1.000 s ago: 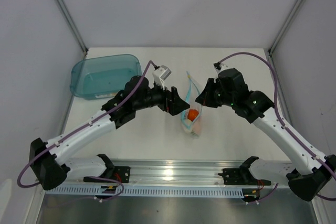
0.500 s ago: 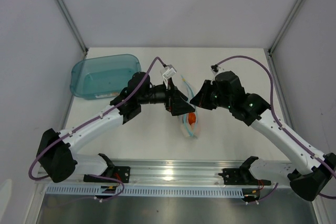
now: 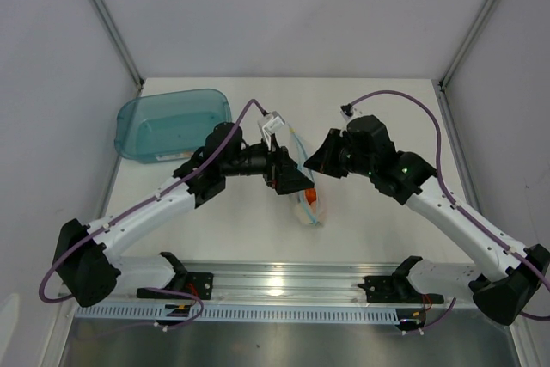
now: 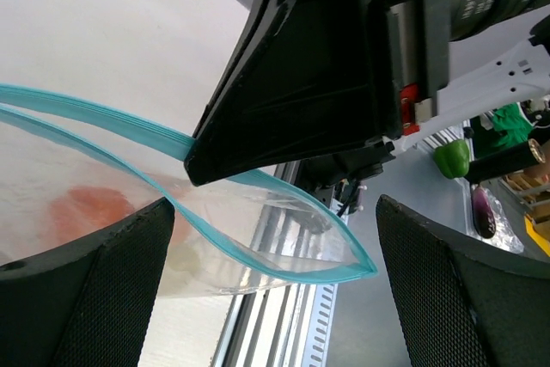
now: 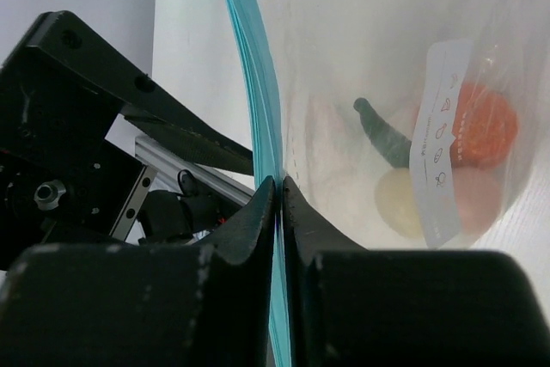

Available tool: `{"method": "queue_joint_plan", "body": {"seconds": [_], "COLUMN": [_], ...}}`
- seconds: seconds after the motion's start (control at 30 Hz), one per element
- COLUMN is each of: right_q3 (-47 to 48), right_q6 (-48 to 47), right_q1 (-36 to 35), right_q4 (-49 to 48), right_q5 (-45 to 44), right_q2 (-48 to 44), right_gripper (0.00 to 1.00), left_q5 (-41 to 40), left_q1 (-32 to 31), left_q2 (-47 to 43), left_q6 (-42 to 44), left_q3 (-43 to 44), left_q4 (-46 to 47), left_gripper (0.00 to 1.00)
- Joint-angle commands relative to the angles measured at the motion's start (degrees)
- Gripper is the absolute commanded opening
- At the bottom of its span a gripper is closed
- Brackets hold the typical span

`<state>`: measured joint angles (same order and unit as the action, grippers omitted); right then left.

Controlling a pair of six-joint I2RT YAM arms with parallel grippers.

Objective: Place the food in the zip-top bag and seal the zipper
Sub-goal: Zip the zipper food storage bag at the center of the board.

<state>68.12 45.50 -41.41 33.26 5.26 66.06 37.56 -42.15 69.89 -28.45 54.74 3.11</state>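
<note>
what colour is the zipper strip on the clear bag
Light teal-blue zipper, clearest in the right wrist view.

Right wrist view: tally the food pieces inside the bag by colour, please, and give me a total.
Orange fruit: 1
Green vegetable: 1
Cream egg-like lump: 1
Total: 3 clear pieces in the bag. A pale pinkish patch under the orange one is too blurred to count.

I see the food point(image 5: 481, 126) in the zip-top bag point(image 3: 311, 211) at the middle of the worktop point(image 3: 387, 113), tub point(image 3: 172, 122) in its far-left corner.
</note>
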Motion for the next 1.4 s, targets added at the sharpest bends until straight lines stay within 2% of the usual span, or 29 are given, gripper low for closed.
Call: {"method": "queue_joint_plan", "body": {"seconds": [0.0,0.13,0.27,0.37,0.47,0.77,1.0,1.13,1.37], "right_q3": [0.0,-0.35,-0.35,-0.97,-2.02,-3.87,-7.46,-9.23,-9.93], "right_q6": [1.08,1.53,1.53,1.44,1.79,6.18,12.41,15.14,17.43], "right_q1": [-0.51,-0.87,-1.04,-1.04,-1.04,-0.96,-0.78,-0.69,-0.78], "right_q4": [-2.93,-3.46,-3.11,-2.49,-2.67,-8.2,-13.3,-16.46,-16.73], "right_q5": [-0.07,0.37,-0.07,-0.16,0.02,6.69,9.77,11.35,8.73], "right_q2": [-0.58,-0.23,-0.76,-1.46,-1.9,-1.64,-2.17,-1.64,-2.34], "right_gripper": [0.1,0.17,0.33,0.41,0.43,0.43,0.41,0.37,0.35], "left_q5": [-3.62,-6.09,-8.29,-8.82,-9.78,-17.95,-19.1,-20.77,-24.99], "left_q1": [-1.35,-2.93,-4.34,-4.43,-4.52,-7.33,-8.03,-8.03,-8.82], "left_q2": [-1.68,-1.25,-1.51,-1.51,-1.42,-0.72,-2.39,-2.04,-1.86], "left_q6": [1.46,1.55,1.9,1.73,1.29,-1.78,-3.46,-3.9,-3.64], "left_q3": [-0.07,0.54,0.28,0.1,0.37,3.71,1.69,2.65,3.53], "left_q4": [-2.32,-4.68,-5.22,-5.31,-5.4,-9.44,-7.07,-10.48,-15.15], "left_gripper": [0.99,1.0,1.0,0.99,0.99,0.99,1.0,1.0,1.0]}}
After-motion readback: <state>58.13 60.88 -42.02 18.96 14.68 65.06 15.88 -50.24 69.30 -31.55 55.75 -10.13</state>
